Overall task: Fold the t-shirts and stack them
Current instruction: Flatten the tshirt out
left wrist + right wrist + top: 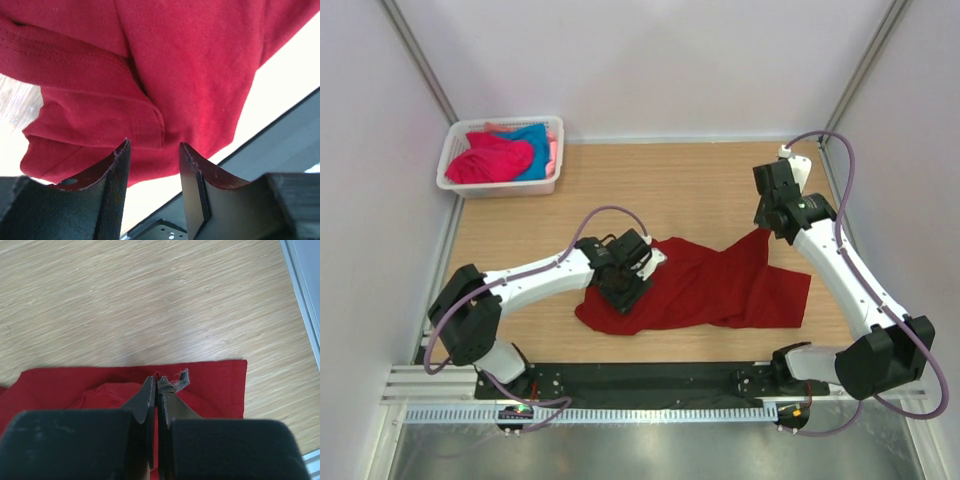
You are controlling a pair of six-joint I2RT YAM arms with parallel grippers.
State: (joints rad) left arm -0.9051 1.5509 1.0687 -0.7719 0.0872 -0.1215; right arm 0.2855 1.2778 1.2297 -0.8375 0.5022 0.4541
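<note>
The dark red t-shirt (720,290) lies crumpled on the wooden table in front of the arms. My left gripper (625,282) hovers over the shirt's left part. In the left wrist view it (152,150) is open, with folds and a hem of the red shirt (165,75) beyond the fingertips and nothing between them. My right gripper (763,232) is shut on an edge of the shirt at its far right and holds that edge lifted. In the right wrist view it (156,382) pinches a thin fold of the red cloth (60,385). A bright pink t-shirt (490,160) and a turquoise one (535,140) lie in the basket.
The white lattice basket (448,170) stands at the table's far left corner. White walls close in the table on three sides. A black strip (640,380) and a metal rail run along the near edge by the arm bases.
</note>
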